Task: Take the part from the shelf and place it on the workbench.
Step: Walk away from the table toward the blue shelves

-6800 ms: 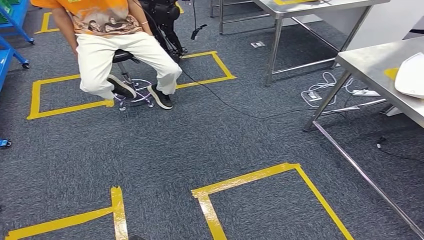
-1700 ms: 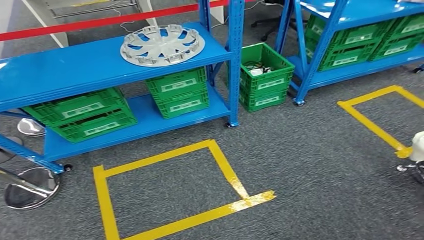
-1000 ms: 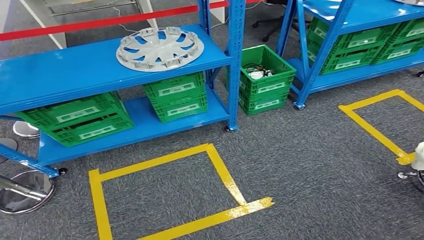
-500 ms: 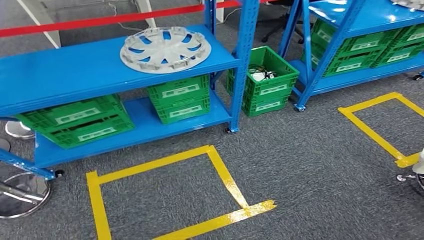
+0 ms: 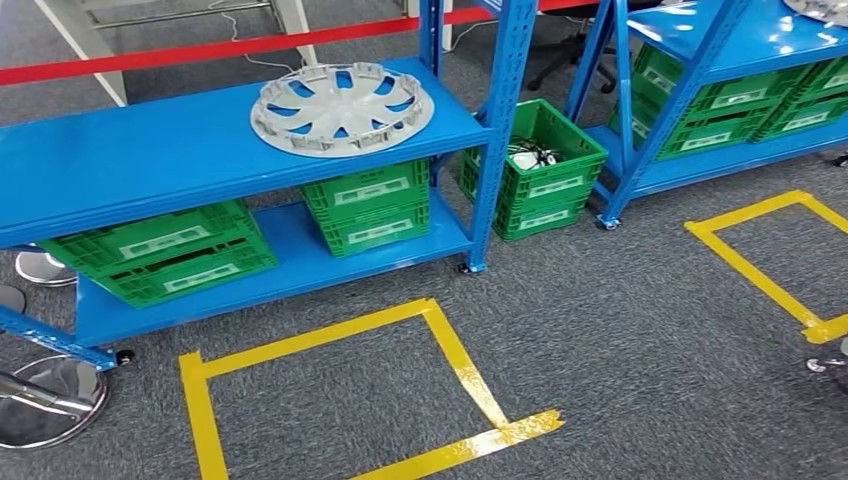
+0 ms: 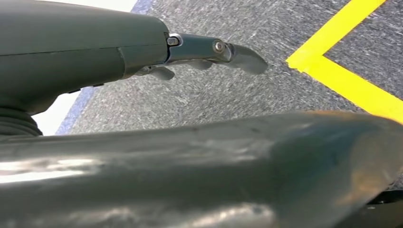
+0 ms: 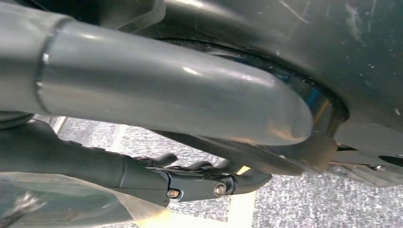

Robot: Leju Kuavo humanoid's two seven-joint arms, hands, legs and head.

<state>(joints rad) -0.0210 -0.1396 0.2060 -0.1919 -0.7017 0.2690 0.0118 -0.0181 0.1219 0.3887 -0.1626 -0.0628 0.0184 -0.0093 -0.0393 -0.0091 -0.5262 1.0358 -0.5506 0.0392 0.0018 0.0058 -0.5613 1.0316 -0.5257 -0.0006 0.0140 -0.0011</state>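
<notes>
Head view: grey hubcap (image 5: 342, 108) flat on blue shelf (image 5: 150, 150). Wrist views: left hand (image 6: 142, 118) and right hand (image 7: 157, 156), fingers loose, holding nothing, above carpet (image 6: 199, 95).

2nd hubcap (image 5: 822, 8) top R corner: cut by frame edge, just a sliver. Floor crate (image 5: 534, 165) contents, cables maybe, too small to ID. Crate labels unreadable. Chrome stool base (image 5: 42, 400) cut at L edge. Left hand (image 6: 199, 52): thumb blocks most of frame, fingers partly hidden. Right hand (image 7: 190, 178): fingers half behind thumb, grip state unclear.
</notes>
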